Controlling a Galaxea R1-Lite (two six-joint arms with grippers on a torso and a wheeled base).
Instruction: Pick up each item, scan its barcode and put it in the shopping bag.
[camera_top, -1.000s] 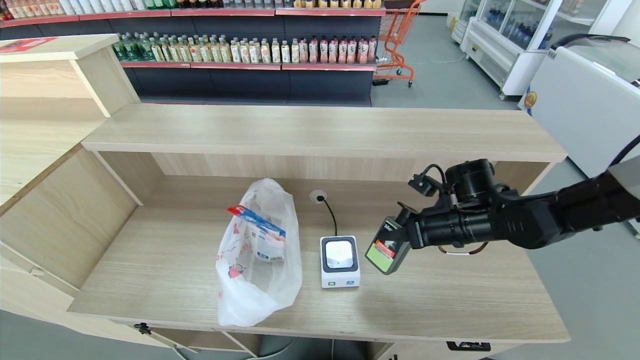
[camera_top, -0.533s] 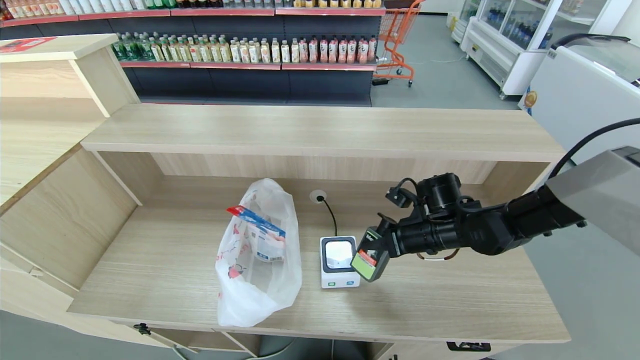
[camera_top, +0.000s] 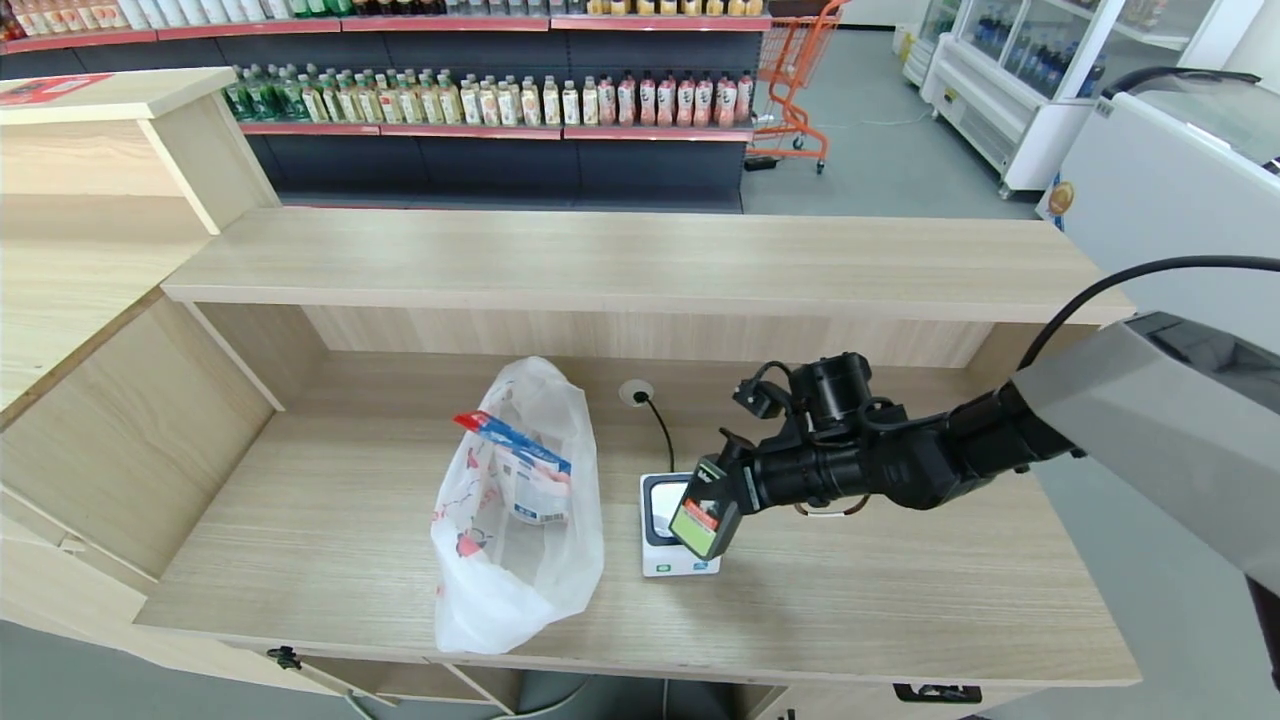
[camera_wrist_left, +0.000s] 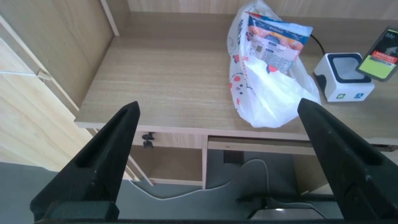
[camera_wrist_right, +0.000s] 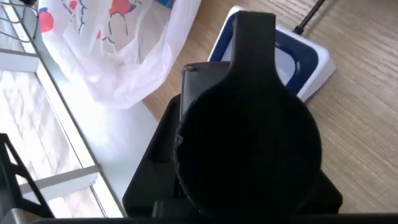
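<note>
Status of work: one item, a printed packet (camera_top: 532, 482), already sat inside the shopping bag (camera_top: 490, 590), which stood on the counter (camera_top: 880, 600) to the left of the scanner (camera_top: 658, 520). A second item, a small green-labelled pack (camera_top: 702, 520), was clamped in the right gripper (camera_top: 722, 482) and held tilted over the right part of the scanner window. Whether it touched the scanner could not be determined. In my judgement the scan of this pack was in progress, with its transfer to the bag outstanding. No further loose items were seen on the counter.

The left gripper (camera_wrist_left: 217, 109) hung at the near edge of the counter, its fingers spread wide and holding nothing.

Change noted: a second earlier the pack was held clear to the right of the scanner. The right arm had since carried it leftward and slightly nearer, so that it overlapped the window. Bag and scanner had not moved.
</note>
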